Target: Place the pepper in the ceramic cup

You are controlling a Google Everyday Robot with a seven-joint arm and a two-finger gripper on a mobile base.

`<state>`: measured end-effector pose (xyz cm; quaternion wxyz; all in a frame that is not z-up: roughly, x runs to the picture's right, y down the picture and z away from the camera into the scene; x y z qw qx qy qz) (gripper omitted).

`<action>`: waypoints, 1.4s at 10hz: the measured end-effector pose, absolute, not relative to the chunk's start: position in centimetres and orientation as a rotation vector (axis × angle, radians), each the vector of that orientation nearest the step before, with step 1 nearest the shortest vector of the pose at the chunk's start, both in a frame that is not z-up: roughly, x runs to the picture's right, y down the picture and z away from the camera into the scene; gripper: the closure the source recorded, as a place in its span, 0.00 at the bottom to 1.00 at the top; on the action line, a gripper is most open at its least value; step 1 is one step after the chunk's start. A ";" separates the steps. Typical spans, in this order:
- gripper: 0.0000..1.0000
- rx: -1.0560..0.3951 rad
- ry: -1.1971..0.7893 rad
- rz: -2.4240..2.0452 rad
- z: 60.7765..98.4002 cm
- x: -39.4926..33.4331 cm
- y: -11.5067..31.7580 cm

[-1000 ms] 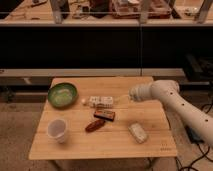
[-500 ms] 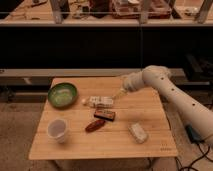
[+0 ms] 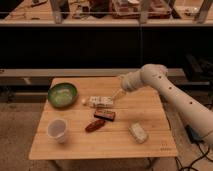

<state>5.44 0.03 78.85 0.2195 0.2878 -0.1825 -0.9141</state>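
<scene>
The pepper (image 3: 95, 125), small, dark red-brown and glossy, lies near the middle of the wooden table (image 3: 115, 147). The ceramic cup (image 3: 57, 130), plain white, stands upright at the front left, a short way left of the pepper. My gripper (image 3: 116, 94) reaches in from the right on a white arm and hangs over the table's back middle, just right of a white packet. It is above and behind the pepper, apart from it. It is open, with nothing in it.
A green bowl (image 3: 62, 95) sits at the back left. A white patterned packet (image 3: 101, 101) and a dark brown block (image 3: 105, 114) lie just behind the pepper. A pale wrapped item (image 3: 137, 132) lies at the front right. Dark shelving stands behind the table.
The arm has swung left, bringing the gripper from the table's right side to over its back middle. The objects on the table have not moved.
</scene>
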 end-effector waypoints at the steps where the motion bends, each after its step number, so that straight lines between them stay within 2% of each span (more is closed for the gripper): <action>1: 0.20 0.833 -0.513 -2.547 78.3 4.7 1.0; 7: 0.20 0.879 -0.618 -2.684 77.5 1.7 8.4; 12: 0.20 1.020 -0.632 -2.733 77.9 -3.7 14.0; 14: 0.20 1.023 -0.636 -2.734 78.0 -3.9 14.3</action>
